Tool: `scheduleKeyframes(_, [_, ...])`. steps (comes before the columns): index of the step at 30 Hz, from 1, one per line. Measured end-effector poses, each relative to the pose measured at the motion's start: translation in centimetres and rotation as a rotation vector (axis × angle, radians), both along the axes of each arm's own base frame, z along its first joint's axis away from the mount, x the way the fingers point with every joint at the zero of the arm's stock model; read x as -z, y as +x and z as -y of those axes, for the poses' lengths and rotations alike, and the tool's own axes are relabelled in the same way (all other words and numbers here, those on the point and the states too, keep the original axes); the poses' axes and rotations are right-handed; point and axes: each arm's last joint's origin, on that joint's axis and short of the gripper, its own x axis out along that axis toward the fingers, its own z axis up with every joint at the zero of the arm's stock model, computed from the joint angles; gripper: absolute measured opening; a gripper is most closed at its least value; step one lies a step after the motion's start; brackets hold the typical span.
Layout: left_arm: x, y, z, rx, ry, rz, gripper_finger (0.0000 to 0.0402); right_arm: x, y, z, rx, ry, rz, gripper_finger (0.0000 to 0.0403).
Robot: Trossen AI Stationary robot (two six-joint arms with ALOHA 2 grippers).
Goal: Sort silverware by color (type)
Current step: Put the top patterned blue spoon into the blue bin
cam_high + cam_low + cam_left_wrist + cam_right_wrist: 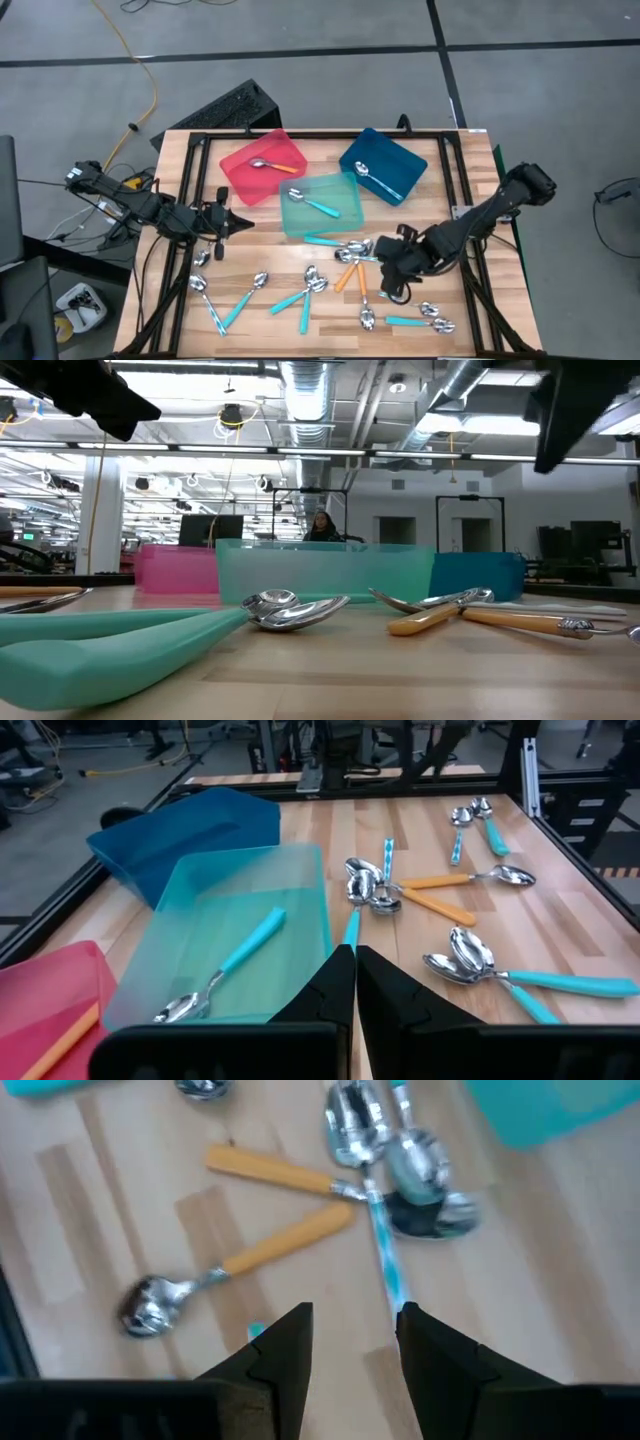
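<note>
Table: we see a wooden table (180, 175) with three trays near its far edge and many spoons nearer the front.
Red tray: the red tray (240, 172) is on the left and has one orange spoon (277, 165) in it.
Teal tray: the teal tray (345, 190) sits in the middle, just in front of the other two, and has one teal spoon (312, 203) in it.
Blue tray: the blue tray (395, 152) is on the right and has one pale blue spoon (380, 181) in it.
Loose spoons: the rest of the spoons (310, 290) lie on the table in front of the trays. We see teal ones, orange ones and pale ones, and some touch or cross.
Left gripper: the left gripper (243, 224) hangs at the left of the table, near the red tray. Its fingers (335, 985) are pressed tight together and hold nothing.
Right gripper: the right gripper (378, 252) is low over the loose spoons, right of the middle. Its fingers (280, 1345) stand a bit apart with bare table between them, and we see nothing held. Two orange spoons (275, 1175) and a striped pale blue spoon (385, 1245) lie just beyond them.
Far room: a person (322, 526) shows far behind the table.
</note>
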Motion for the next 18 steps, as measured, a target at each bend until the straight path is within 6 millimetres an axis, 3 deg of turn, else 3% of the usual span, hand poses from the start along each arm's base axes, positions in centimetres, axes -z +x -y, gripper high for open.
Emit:
scheduleKeyframes(10, [0.4,0.2,0.1,-0.003,0.011,-0.021,0.0000,2.8,1.2,-1.4,0.050,-0.005,0.023,0.0182])
scheduleKeyframes(18, [0.7,0.4,0.2,-0.001,0.012,-0.042,0.0000,7.1,3.2,-1.3,0.066,-0.040,-0.113,0.0224])
